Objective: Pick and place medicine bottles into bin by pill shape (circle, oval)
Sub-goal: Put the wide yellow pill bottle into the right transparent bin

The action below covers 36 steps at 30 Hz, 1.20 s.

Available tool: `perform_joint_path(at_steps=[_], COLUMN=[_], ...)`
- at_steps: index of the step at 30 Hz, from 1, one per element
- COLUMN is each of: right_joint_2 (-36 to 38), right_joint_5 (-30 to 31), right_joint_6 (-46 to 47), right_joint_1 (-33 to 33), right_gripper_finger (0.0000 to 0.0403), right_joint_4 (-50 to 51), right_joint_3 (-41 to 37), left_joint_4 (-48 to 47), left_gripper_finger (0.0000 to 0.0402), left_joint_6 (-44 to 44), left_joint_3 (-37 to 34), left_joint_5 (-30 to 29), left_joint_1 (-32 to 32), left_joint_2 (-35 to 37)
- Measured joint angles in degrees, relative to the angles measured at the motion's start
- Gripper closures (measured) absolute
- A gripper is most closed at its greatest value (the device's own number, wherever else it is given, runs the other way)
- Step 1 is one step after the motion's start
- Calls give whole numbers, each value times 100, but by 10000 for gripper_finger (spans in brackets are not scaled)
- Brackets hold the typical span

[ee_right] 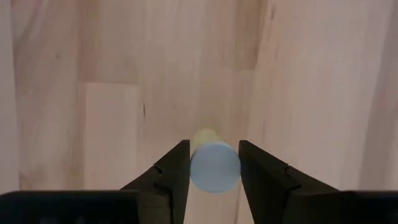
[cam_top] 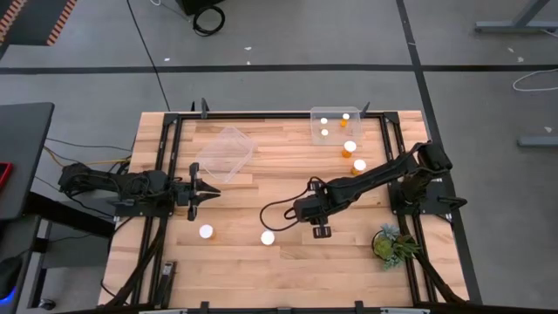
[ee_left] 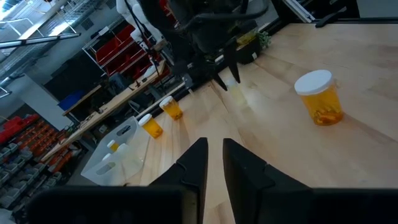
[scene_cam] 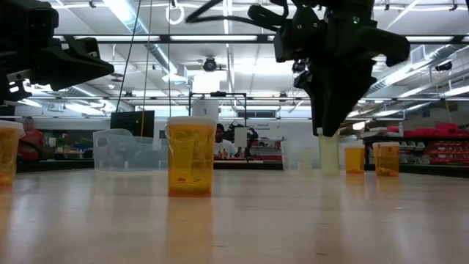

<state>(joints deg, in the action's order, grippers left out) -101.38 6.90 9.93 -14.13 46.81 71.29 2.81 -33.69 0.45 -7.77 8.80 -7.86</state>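
My right gripper [ee_right: 214,165] points down over the middle of the table [cam_top: 316,220] and is shut on a pale bottle with a white cap [ee_right: 214,167]. This bottle also shows below the fingers in the low view [scene_cam: 328,154]. Two orange bottles stand near the front edge [cam_top: 206,231] [cam_top: 268,236]. Two more stand at the far right [cam_top: 350,146] [cam_top: 359,165]. Three stand in a clear bin [cam_top: 336,112]. My left gripper [ee_left: 214,158] is slightly open and empty at the table's left [cam_top: 209,194]. My right gripper pinches the bottle's white cap [ee_right: 194,168] between its two fingers, one on each side. The fingers come from above, pointing down. The bottle hangs upright, cap up, and seems a little clear of the table.
A second clear bin [cam_top: 225,153] lies tilted at the far left of the middle. A small green potted plant [cam_top: 390,244] stands at the near right. Bare wood lies between the two near bottles and the bins.
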Motion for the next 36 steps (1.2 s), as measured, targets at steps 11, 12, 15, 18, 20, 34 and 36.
perform_joint_path(at_steps=[11, 12, 15, 18, 20, 34, 36], right_joint_2=[2, 2, 50, 164, 319, 1493, 1562], right_joint_5=[234, 235, 265, 481, 654, 1115, 1115], right_joint_6=[-543, -581, -702, -782, -819, -1126, -1253], right_joint_1=[565, 635, 845, 1066, 1225, 2551, 2767], right_gripper_finger=[267, 267, 267, 267, 267, 267, 267], right_joint_4=[1160, 1235, 1417, 1601, 1647, 1794, 1800], right_joint_3=[766, 803, 907, 926, 928, 930, 930], left_joint_4=[0, 0, 0, 0, 4, 9, 9], left_gripper_finger=[345, 344, 342, 346, 349, 345, 348], left_joint_6=[0, 0, 0, 0, -1, 0, -2], left_joint_3=[-1, -1, 0, 0, -1, 0, -2], left_joint_5=[1, 1, 2, 0, 2, 0, 0], left_joint_1=[2, 1, 0, 0, 2, 0, 0], left_joint_2=[-1, -1, -2, 0, -2, -2, -2])
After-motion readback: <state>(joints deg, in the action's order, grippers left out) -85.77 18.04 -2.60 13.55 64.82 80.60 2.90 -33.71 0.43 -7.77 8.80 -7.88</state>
